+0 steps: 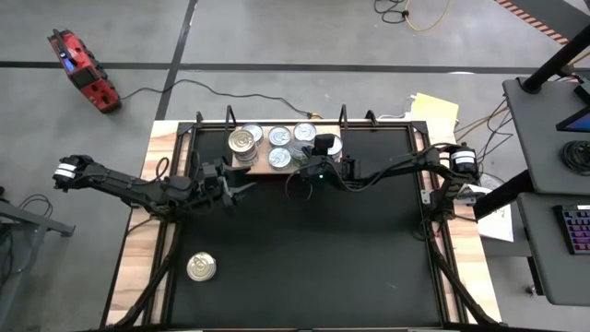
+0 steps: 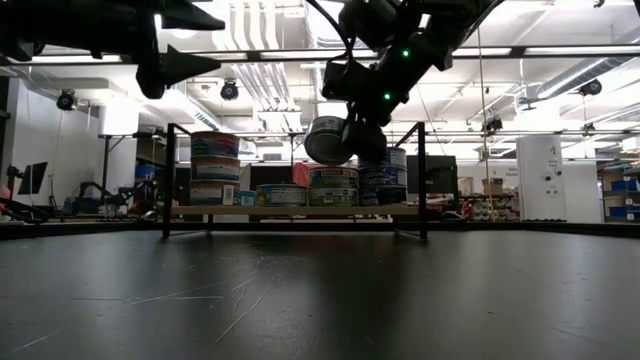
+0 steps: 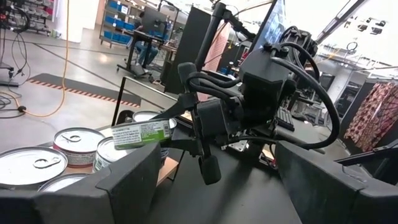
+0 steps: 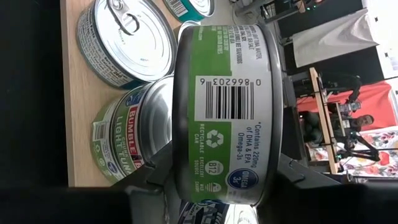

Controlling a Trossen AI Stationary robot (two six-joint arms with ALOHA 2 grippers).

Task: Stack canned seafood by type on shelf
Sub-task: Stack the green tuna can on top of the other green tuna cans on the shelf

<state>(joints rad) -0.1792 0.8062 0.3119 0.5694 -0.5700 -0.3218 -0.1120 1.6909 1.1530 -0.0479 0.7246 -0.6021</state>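
While right claw [image 2: 345, 135] grips tin [image 2: 325, 140] above shelf [image 2: 300, 211] edge

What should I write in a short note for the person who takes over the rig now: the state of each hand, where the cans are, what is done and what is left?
Right hand: shut on a green-label can, held tilted above the shelf, over the cans already there.
Left hand: open, empty, waiting above the table just left of the shelf.
Done: several cans stand on the shelf; at its left end one stack rises higher than the rest.
Left: set down the held can on a matching one; fetch the single can from the table's near left corner.
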